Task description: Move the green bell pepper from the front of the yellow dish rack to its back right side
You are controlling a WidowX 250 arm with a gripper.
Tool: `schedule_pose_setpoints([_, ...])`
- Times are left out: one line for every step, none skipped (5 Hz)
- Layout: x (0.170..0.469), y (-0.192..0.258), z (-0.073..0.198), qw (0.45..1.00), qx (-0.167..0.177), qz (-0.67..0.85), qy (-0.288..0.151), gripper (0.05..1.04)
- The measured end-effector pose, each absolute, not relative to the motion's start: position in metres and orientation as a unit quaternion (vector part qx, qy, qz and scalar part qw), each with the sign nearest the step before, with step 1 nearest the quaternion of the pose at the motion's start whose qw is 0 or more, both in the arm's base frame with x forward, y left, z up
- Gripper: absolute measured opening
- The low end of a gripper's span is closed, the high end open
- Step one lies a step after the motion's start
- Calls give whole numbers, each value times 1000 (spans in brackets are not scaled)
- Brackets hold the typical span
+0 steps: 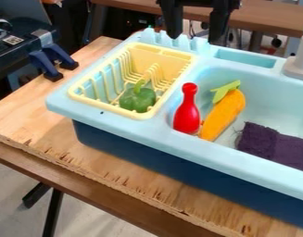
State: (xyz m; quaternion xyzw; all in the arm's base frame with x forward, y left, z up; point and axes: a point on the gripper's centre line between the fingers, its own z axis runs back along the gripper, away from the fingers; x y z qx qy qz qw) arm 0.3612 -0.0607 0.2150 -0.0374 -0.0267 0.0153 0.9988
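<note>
Fingers (173, 21) of the black gripper (195, 40) are spread wide apart, with a big gap between them. They point down at the top of the view, by the back edge of the light blue sink (119, 121). The gripper is not holding anything. The yellow rack (110, 110) is near it, set in the left part of the sink. A green pepper (138, 98) sits inside the rack, close to the front, with its stem up.

Right of the rack, in the big bowl of the sink, is a red pin (187, 113). Its skinny end is up. Just beside the pin is an orange carrot (223, 113), tilted, with its green top at the high, fat end. More to the right lies a dark purple cloth (274, 146), near the front wall of the bowl. The gray tap (300, 62) is at the back right. The sink sits on a wood table (104, 159). Two blue clamps (47, 65) are on the table's back left edge.
</note>
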Motion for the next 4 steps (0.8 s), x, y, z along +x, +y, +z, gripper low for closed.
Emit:
schedule_pose_setpoints([362,-60,198,999,-35,18,-1,1000])
schedule_pose_setpoints([357,-55,193,997,-71,-3,12,999])
schedule_pose_setpoints([346,-43,209,997,-69,-7,-20,1000])
schedule_pose_setpoints([331,-34,203,999,-40,-12,5,1000])
